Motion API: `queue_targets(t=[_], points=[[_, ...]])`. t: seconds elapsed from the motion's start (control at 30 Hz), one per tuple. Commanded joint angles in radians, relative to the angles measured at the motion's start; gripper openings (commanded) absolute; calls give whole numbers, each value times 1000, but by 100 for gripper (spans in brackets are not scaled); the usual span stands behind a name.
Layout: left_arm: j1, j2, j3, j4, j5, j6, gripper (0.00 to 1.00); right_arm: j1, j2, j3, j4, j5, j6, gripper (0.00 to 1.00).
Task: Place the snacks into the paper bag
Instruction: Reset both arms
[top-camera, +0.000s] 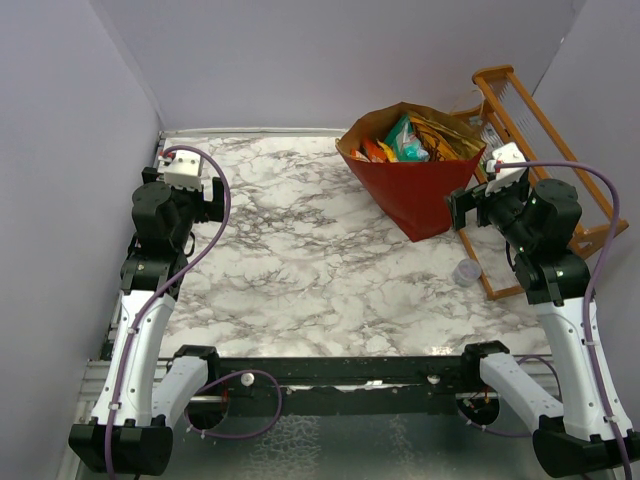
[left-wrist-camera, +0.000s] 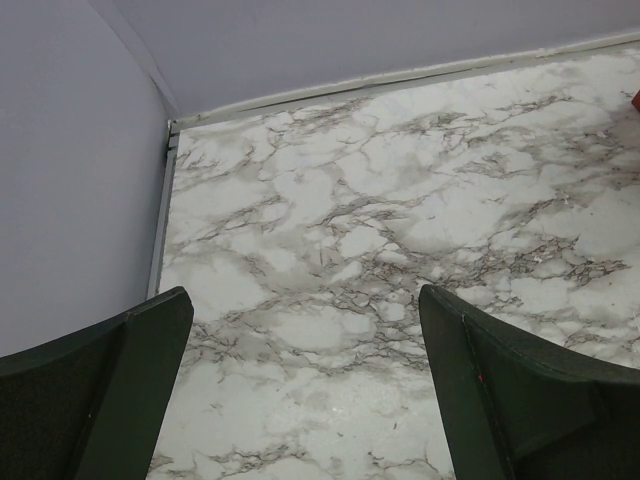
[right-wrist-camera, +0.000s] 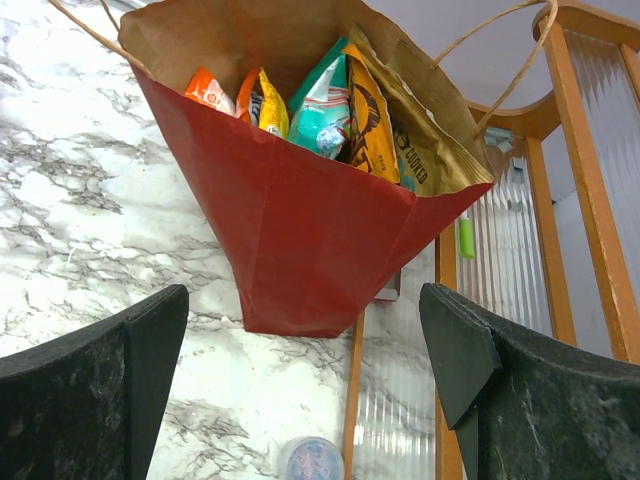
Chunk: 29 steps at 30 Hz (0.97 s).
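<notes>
Snack packets (right-wrist-camera: 325, 100) in the paper bag (right-wrist-camera: 300, 230), counter's far-right corner, look light and slippery, best pinched by their seams; left gripper (left-wrist-camera: 305, 330) and right gripper (right-wrist-camera: 303, 330) spread, empty

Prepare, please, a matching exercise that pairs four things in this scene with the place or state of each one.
Column one:
1. paper bag
2. clear plastic cup
3. wooden rack
4. left end effector

Column two:
A. open, over marble on the left
B. orange frame, at the far right
C. red outside, snacks inside
D. small, on the marble beside the rack's near end

Pairs: 1-C, 2-D, 3-B, 4-A
</notes>
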Motion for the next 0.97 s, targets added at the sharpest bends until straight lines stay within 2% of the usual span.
queue_targets(t=[0.0,0.93], points=[[7,-16,5,6,-4,-5,99,-4,-2,11,6,-23,13,99],[8,-16,8,6,-18,-7,99,-4,4,20,2,-24,10,99]])
